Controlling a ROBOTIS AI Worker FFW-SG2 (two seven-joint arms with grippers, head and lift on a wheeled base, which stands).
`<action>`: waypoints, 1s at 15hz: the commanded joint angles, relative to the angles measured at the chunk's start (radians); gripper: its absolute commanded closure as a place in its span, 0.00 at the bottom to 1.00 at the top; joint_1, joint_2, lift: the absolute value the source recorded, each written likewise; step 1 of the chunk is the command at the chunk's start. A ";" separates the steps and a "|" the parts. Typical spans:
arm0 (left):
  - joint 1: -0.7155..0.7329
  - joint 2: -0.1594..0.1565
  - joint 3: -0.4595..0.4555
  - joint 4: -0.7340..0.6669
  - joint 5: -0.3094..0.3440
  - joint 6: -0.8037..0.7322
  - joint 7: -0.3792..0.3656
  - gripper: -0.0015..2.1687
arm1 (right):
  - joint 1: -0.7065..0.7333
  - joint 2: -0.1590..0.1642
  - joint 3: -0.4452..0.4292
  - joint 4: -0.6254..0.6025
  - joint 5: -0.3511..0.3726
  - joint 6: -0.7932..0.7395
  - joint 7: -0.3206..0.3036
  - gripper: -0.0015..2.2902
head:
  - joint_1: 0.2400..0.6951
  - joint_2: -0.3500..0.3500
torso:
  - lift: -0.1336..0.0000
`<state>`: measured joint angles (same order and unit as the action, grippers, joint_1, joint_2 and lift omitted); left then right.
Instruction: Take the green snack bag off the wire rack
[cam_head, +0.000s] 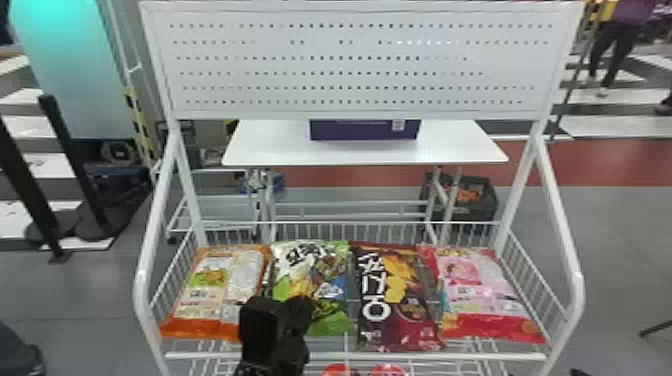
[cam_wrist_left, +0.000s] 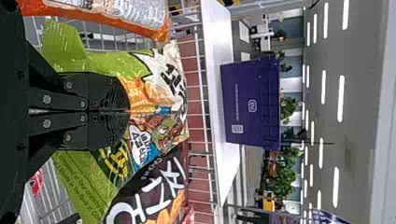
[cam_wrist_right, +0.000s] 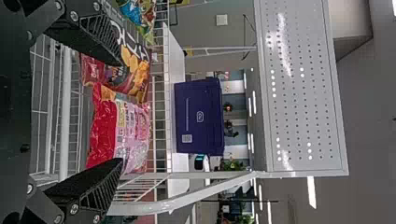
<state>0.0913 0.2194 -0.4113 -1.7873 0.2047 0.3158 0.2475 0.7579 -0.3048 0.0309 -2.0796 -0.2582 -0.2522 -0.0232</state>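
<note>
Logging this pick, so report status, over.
Left gripper shut on green snack bag, bag within wire rack. Right gripper open. Dark snack bag close alongside.

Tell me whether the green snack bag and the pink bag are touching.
Apart. The head view shows the dark bag lying between the green snack bag and the pink bag.

ok so four snack bags (cam_head: 312, 265) side by side in the wire rack (cam_head: 350, 356), desk (cam_head: 270, 150) behind it with a box (cam_head: 365, 131) on top, crate (cam_head: 489, 206) near the desk's right end
</note>
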 joint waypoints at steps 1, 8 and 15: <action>0.045 0.020 0.014 -0.061 0.019 -0.028 0.001 0.80 | 0.001 0.000 0.003 -0.002 0.000 0.000 0.000 0.07 | 0.57 0.50 | 1.00; 0.304 0.107 0.108 -0.302 0.025 -0.215 0.009 0.80 | 0.003 -0.002 0.015 -0.002 0.004 0.000 0.000 0.07 | 0.57 0.50 | 1.00; 0.561 0.161 0.184 -0.399 -0.042 -0.479 0.015 0.80 | 0.001 -0.003 0.020 -0.004 0.004 0.000 0.000 0.07 | 0.57 0.50 | 1.00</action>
<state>0.6083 0.3741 -0.2474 -2.1753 0.1665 -0.1147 0.2619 0.7596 -0.3083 0.0503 -2.0819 -0.2547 -0.2522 -0.0230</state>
